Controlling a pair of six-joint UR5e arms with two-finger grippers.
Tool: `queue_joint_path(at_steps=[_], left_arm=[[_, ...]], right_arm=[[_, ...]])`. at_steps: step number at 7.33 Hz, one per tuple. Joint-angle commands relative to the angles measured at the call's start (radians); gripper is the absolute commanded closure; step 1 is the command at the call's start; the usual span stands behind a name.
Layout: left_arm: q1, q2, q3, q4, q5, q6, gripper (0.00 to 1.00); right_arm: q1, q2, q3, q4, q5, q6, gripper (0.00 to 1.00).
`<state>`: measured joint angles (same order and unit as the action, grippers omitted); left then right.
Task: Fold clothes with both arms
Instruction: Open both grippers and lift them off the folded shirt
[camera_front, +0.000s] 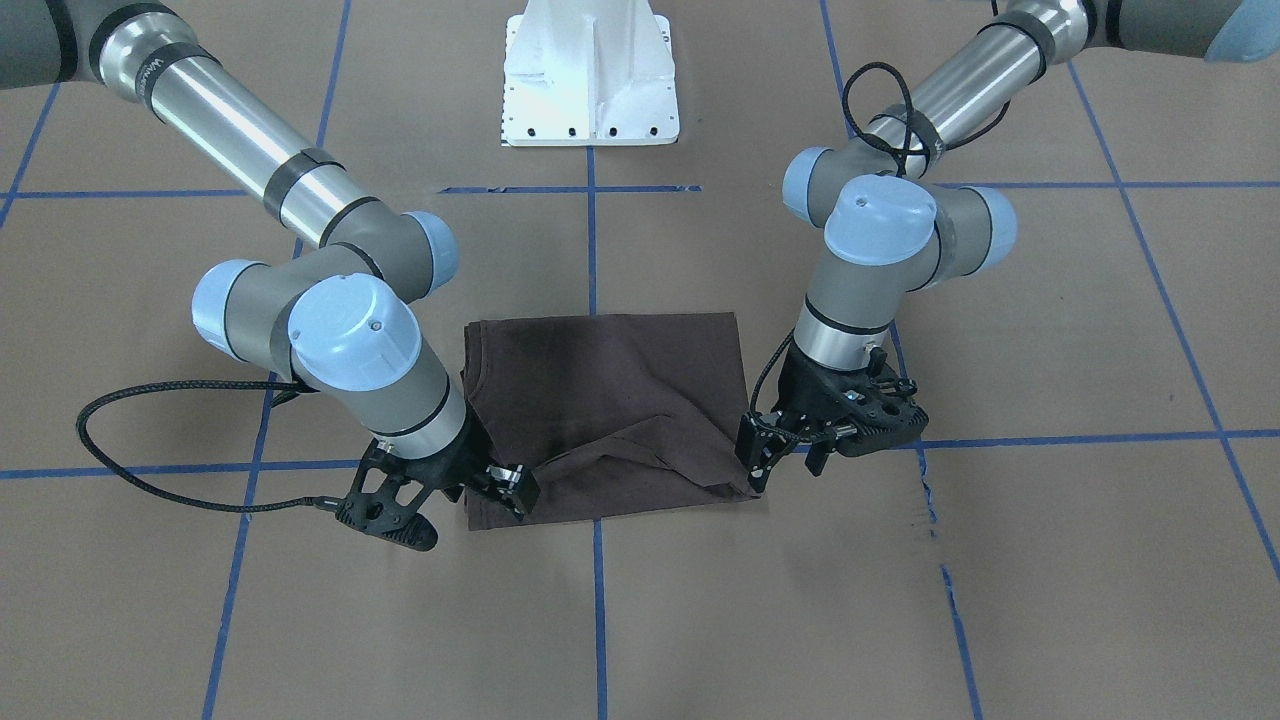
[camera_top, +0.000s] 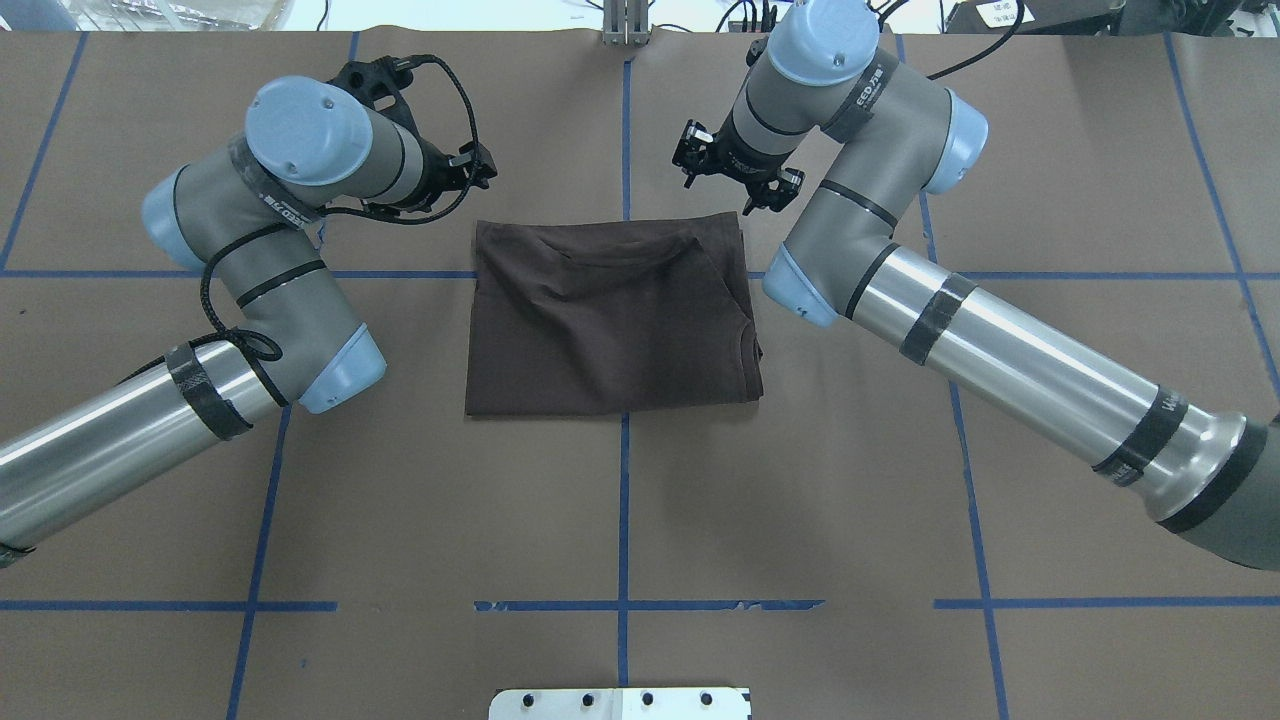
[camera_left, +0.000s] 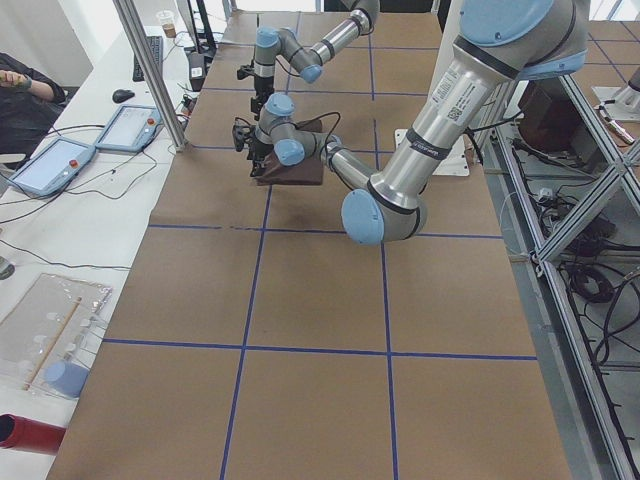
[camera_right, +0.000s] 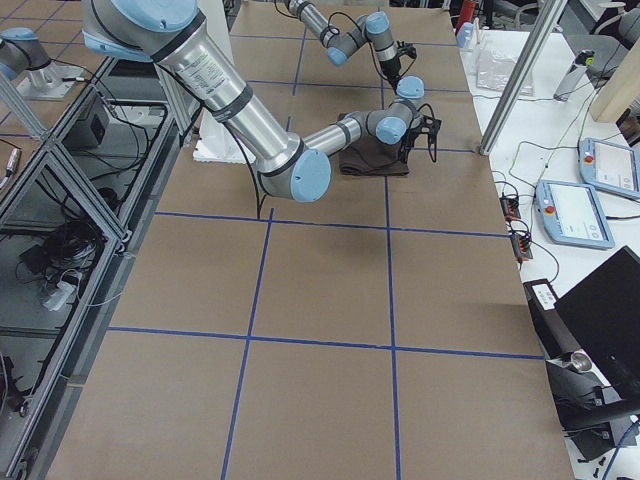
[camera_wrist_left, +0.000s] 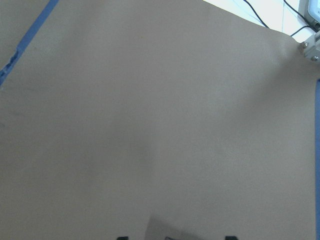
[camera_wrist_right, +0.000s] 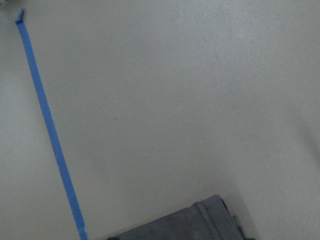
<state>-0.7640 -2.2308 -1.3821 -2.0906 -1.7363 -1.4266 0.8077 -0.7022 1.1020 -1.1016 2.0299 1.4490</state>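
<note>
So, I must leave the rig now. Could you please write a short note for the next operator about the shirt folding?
Left gripper: fingers open and clear of the T-shirt, at a corner of the edge farthest from the robot.
Right gripper: open by the same edge, near the other corner.
T-shirt: on the table between the arms; its top layer is laid down.
Done: shirt already folded to a rough rectangle.
Left: probably just move the arms away.

Open table between T-shirt and pedestal, left arm, right arm flanking it, far edge seemingly crowded
</note>
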Motion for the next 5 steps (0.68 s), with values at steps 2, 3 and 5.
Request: queue_joint_path(at_steps=[2, 3, 5], left_arm=[[-0.097, 0.029, -0.035, 0.021, -0.150, 0.128, 0.00], [-0.148, 0.130, -0.136, 0.053, -0.187, 0.247, 0.00], [-0.288, 0.286, -0.309, 0.218, -0.193, 0.574, 0.00]], right_arm=[[0.088, -0.052, 0.063, -0.073, 0.080, -0.138, 0.00], [0.135, -0.135, 0.182, -0.201, 0.087, -0.321, 0.00], [0.274, -0.312, 0.365, -0.383, 0.088, -0.694, 0.00]])
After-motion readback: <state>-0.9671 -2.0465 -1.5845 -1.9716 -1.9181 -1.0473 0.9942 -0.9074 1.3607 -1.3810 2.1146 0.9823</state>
